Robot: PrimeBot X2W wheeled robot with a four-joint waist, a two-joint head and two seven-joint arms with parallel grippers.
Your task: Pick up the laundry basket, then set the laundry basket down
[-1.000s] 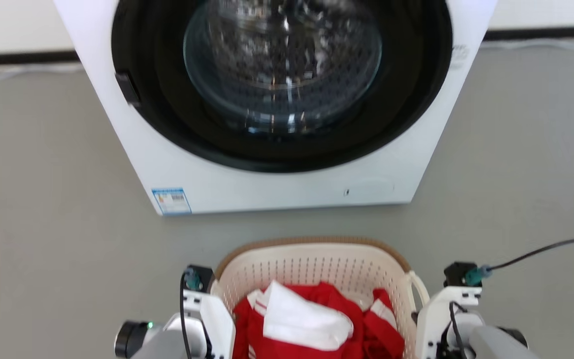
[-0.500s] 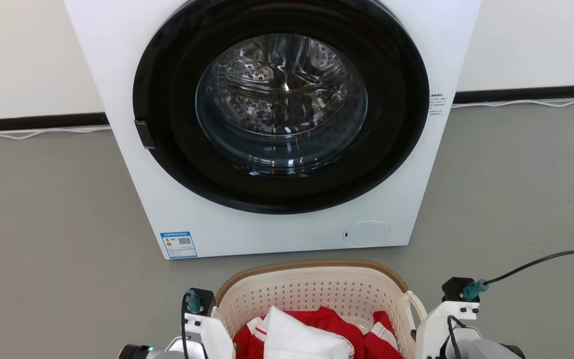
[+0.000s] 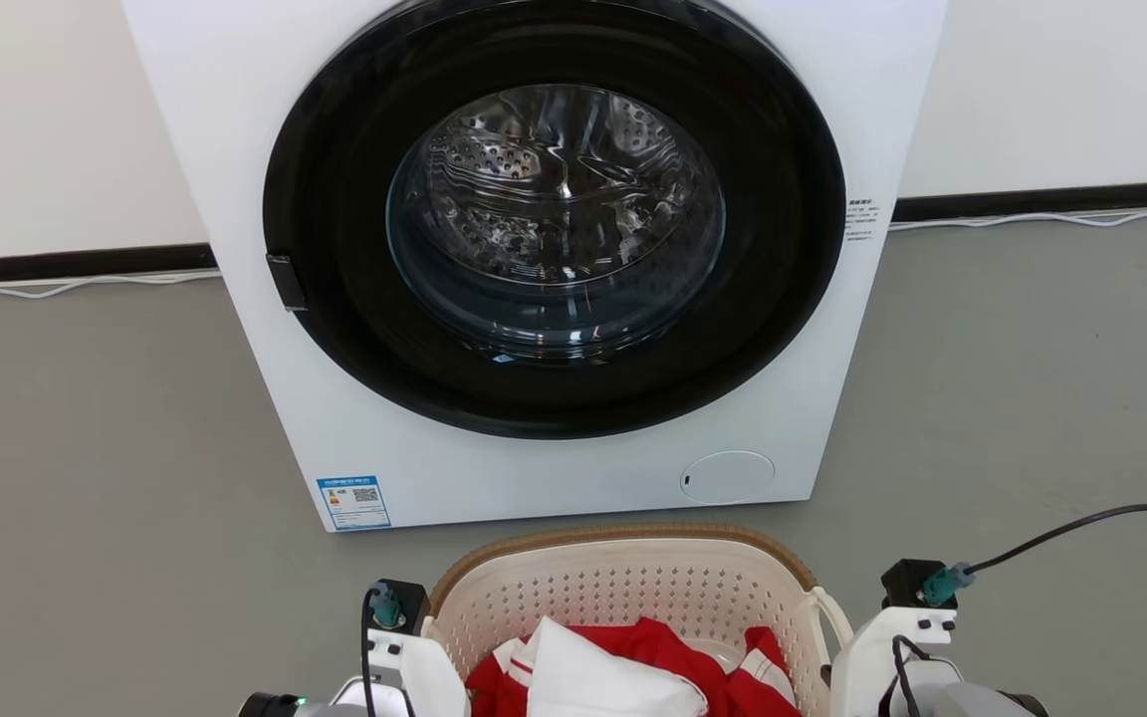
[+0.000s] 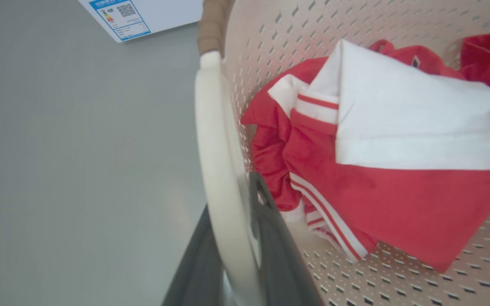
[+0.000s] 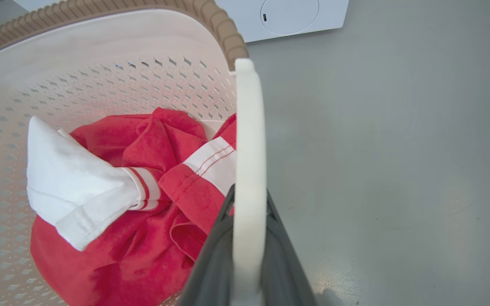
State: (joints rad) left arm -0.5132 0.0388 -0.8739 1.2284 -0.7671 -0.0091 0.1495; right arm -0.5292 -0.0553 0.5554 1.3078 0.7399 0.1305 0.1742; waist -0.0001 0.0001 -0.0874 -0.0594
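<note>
Before the washer (image 3: 534, 478) is the perforated laundry basket (image 3: 633, 588) (rounded cream plastic).

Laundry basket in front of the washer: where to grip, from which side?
Take the cream-white perforated plastic basket by its two white loop handles: thin bands off its side walls, narrow enough to straddle. Come in at both sides at once; the left tool is shut on the left handle, the right tool on the right handle.

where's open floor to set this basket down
Bare grey floor lies left of the washer and laundry basket, back to the wall. The right side is open too, bar the black cable crossing it. The strip between washer and basket is narrow.
</note>
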